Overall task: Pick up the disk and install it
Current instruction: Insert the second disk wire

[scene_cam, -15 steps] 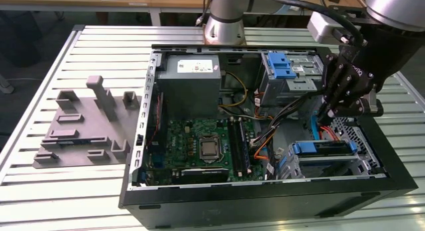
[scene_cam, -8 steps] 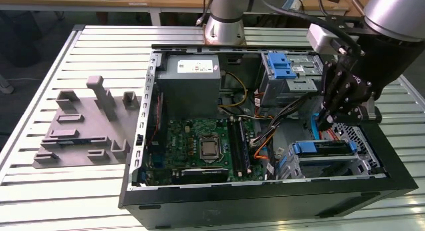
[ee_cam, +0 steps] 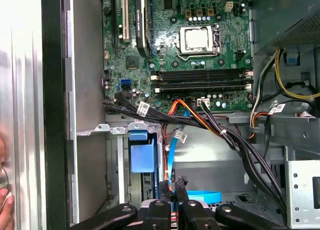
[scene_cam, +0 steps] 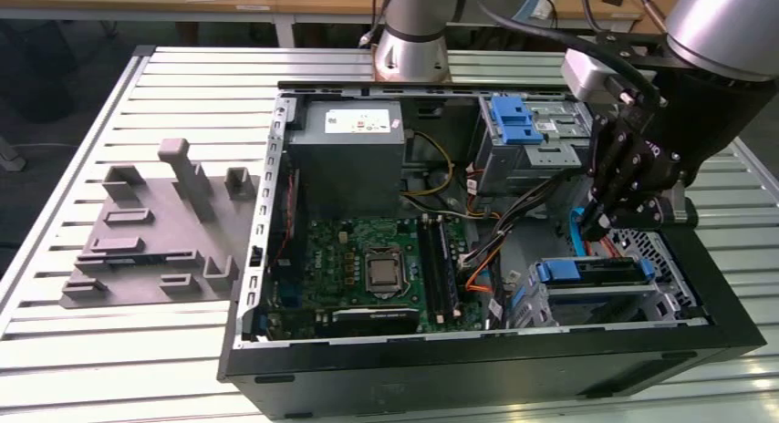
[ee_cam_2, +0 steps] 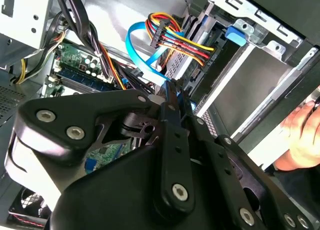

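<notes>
Basically, the open computer case (scene_cam: 487,368) lies on its side on a slatted metal table (scene_cam: 146,86). The gripper (scene_cam: 593,230) hangs inside the case, over the corner toward the exterior view's lower right. In both wrist views its two thin fingers (ee_cam_2: 172,98) sit almost closed. The tips are right by a light blue flat cable and a bundle of red, yellow and black wires (ee_cam_2: 177,38); touching or not, cannot tell.

The disk (scene_cam: 593,275) sits in the metal drive cage (scene_cam: 663,250) at that same corner of the case. Its blue bracket end faces the green circuit board (scene_cam: 365,259), and the gripper is just above and beside it. In the first wrist view the bracket end (ee_cam: 141,151) shows near the fingertips (ee_cam: 180,182).

A grey power box (scene_cam: 353,154) sits at the far edge of the case. A grey moulded holder (scene_cam: 159,232) lies on the table by the case's side on the exterior view's left. A person's hand (ee_cam_2: 302,135) rests at the outer case edge.
</notes>
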